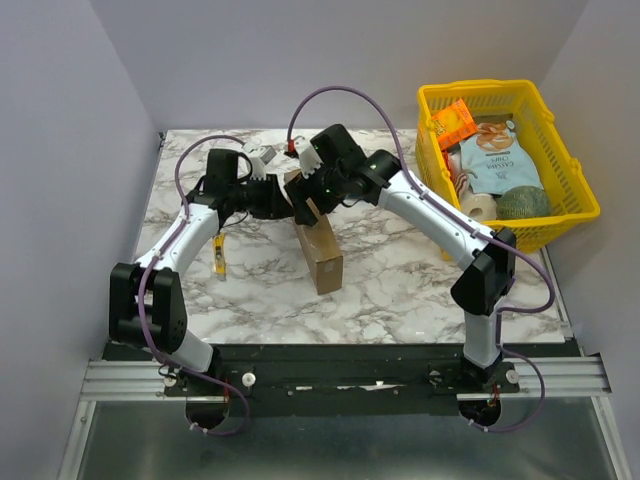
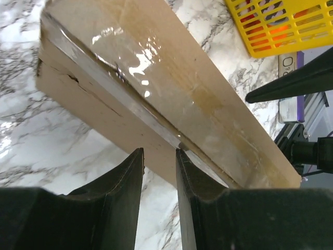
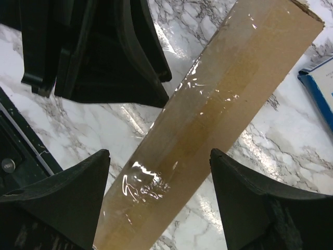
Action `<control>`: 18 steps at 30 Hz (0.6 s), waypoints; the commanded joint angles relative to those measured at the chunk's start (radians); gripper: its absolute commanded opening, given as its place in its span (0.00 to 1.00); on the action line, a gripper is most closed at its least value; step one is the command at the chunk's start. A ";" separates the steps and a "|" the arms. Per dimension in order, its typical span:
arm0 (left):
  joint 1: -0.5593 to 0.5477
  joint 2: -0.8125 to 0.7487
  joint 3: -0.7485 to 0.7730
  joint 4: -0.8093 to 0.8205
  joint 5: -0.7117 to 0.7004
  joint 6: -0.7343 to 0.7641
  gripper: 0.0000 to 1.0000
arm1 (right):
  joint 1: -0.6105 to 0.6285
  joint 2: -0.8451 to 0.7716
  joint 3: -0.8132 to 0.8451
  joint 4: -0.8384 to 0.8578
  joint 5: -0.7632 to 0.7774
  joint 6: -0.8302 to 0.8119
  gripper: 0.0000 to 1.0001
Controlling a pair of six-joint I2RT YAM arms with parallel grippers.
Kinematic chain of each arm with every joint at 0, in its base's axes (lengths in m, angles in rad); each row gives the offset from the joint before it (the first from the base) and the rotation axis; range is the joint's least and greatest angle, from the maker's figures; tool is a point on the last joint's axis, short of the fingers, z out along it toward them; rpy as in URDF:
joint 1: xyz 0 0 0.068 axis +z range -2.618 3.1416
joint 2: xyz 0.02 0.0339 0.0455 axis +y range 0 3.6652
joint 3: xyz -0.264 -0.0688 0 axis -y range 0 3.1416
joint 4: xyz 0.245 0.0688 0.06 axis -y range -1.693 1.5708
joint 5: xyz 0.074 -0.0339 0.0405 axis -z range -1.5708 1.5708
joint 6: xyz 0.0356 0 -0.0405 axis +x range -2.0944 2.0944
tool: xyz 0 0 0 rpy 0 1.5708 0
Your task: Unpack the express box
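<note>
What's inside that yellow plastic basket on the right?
The yellow plastic basket holds an orange packet, a pale blue pouch, a green ball and a white roll. Whatever lies beneath them is covered.

Flat brown cardboard express box (image 2: 93, 114): matt; clear tape (image 2: 156, 62) on it glossy. White grey-veined tabletop (image 3: 270, 151): smooth, perhaps marble-look laminate. Yellow lattice basket (image 2: 270, 39): plastic.

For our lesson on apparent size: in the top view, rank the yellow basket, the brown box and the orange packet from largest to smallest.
1. basket
2. box
3. orange packet, clearly the smallest
</note>
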 commanded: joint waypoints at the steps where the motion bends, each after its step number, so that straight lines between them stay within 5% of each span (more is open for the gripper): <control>1: -0.041 -0.011 -0.037 0.078 -0.051 -0.062 0.40 | 0.035 0.021 0.028 -0.039 0.085 0.019 0.85; 18: -0.054 0.009 -0.094 0.143 -0.054 -0.115 0.39 | 0.101 0.047 -0.006 0.003 0.387 -0.064 0.88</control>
